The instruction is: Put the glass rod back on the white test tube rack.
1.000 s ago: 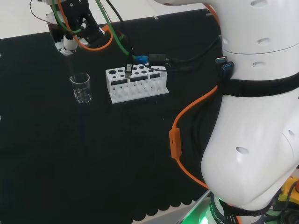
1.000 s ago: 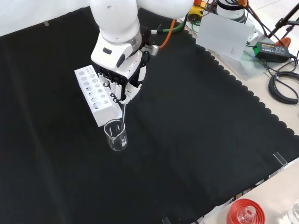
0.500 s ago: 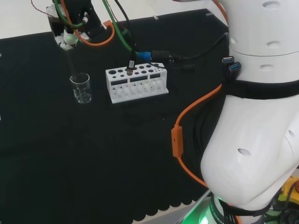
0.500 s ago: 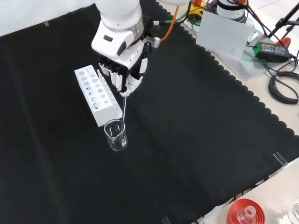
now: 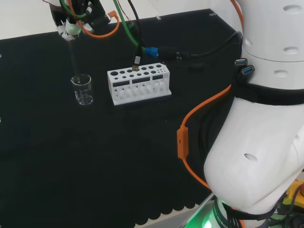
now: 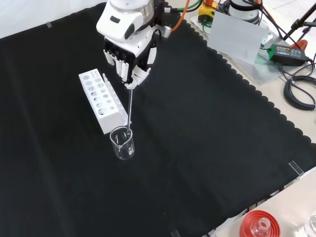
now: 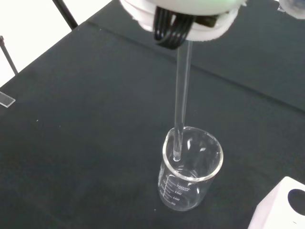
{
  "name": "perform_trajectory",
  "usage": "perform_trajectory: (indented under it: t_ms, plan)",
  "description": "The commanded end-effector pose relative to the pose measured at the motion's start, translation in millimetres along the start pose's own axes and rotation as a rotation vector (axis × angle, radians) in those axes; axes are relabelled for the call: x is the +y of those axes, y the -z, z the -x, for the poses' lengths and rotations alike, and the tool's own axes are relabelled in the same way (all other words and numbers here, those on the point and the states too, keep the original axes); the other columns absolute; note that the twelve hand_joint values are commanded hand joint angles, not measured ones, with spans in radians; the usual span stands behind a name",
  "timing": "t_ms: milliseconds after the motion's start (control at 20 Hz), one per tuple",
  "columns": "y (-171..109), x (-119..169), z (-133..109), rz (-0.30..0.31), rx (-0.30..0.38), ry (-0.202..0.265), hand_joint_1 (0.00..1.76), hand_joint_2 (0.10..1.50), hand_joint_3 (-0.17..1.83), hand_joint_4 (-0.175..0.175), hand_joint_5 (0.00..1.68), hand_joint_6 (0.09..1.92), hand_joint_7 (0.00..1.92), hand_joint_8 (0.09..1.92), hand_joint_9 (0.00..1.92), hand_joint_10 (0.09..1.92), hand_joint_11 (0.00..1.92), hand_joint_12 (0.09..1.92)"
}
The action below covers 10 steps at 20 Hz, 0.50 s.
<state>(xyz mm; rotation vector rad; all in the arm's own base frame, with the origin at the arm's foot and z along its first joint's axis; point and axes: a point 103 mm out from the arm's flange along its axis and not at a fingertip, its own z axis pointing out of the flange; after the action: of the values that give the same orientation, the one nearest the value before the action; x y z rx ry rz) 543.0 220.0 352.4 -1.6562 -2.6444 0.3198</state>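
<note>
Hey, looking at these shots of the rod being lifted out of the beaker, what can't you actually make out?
- Top end of the glass rod: front view, covered by the robot hand.
- How the fingers sit on the rod: wrist view, blurred white hand parts.
- Liquid in the beaker: clear glass, cannot tell.
- White test tube rack: wrist view, cut off at the edge.

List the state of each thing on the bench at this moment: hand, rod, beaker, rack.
hand: shut on the glass rod, raised above the beaker.
glass rod: held near upright, lower tip just inside the beaker's mouth.
beaker: upright on the cloth.
white test tube rack: upright beside the beaker, no rod in it yet.
</note>
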Motion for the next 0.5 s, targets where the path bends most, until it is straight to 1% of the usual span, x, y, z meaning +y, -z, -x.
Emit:
perform_trajectory:
  t_ms: [50,200,500]
  plan:
    - [18.1,-18.1,18.6,0.045,0.020,-0.024,1.32,0.74,0.53,-0.175,1.15,0.58,1.33,0.77,1.84,0.25,1.58,0.69]
    - [22.5,-25.1,30.1,0.056,0.034,-0.036,1.32,0.74,0.53,-0.175,1.15,0.58,1.33,0.77,1.84,0.25,1.58,0.69]
    - [25.2,-36.7,54.7,0.078,0.040,-0.070,1.32,0.74,0.53,-0.175,1.15,0.58,1.33,0.77,1.84,0.26,1.58,0.69]
